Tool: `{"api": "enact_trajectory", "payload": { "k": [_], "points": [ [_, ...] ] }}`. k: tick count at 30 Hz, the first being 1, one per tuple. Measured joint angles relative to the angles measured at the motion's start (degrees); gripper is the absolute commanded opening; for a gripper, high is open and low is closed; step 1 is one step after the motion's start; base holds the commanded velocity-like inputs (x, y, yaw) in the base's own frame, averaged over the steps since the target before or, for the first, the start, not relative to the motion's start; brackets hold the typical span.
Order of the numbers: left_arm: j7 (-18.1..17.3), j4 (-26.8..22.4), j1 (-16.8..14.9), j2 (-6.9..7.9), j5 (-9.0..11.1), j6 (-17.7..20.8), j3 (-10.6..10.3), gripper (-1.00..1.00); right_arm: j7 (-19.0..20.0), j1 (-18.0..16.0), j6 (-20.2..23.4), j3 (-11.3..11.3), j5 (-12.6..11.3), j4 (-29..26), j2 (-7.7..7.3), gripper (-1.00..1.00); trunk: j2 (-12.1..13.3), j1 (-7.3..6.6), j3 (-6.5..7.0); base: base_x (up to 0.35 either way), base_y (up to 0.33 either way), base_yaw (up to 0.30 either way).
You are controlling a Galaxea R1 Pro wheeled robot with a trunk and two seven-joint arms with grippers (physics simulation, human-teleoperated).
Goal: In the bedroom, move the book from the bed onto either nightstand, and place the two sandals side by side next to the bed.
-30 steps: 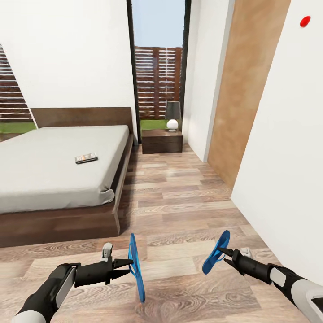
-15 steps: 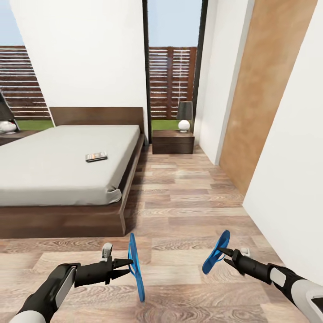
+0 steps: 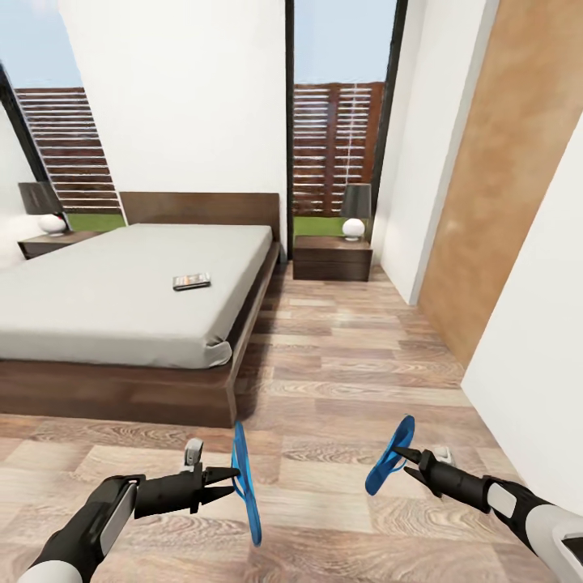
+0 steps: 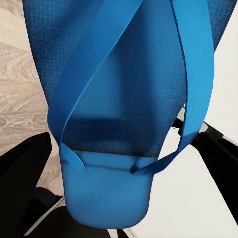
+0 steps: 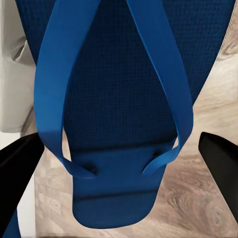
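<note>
bedroom scene from the robot's head camera, with wood plank floor [image 3: 348, 356] ahead and both arms low in the foreground. left end effector [image 3: 231, 474] is clamped on a bright blue sandal [image 3: 245, 484], held on edge off the floor; the left wrist camera shows that sandal's straps and sole close up [image 4: 124, 99], with dark fingers [image 4: 25, 168] at either side. right end effector [image 3: 409, 461] grips the other blue sandal [image 3: 389, 456], tilted and also off the floor; the right wrist camera shows its straps and footbed [image 5: 124, 99]. the two sandals are well apart from each other. bed [image 3: 121, 300] stands to the left, off-white mattress on a dark wooden frame with a headboard. book [image 3: 191, 281] lies flat on the mattress, nearer the bed's right edge; its cover is too small to read. nightstand [image 3: 332, 257] sits just right of the bed, carrying a lamp [image 3: 355, 210]. another nightstand [image 3: 53, 241] with what seems a matching lamp [image 3: 42, 206] stands on the bed's far left.
</note>
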Motion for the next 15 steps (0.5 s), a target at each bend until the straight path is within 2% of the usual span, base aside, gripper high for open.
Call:
{"api": "enact_trajectory", "payload": {
  "k": [15],
  "points": [
    [0.0, 0.0, 0.0, 0.0, 0.0, 0.0, 0.0, -1.0, 0.01, 0.0, 0.0, 0.02, 0.0, 0.0, 0.0, -1.0, 0.0, 0.0, 0.0, 0.116, -0.123, 0.179]
  ]
}}
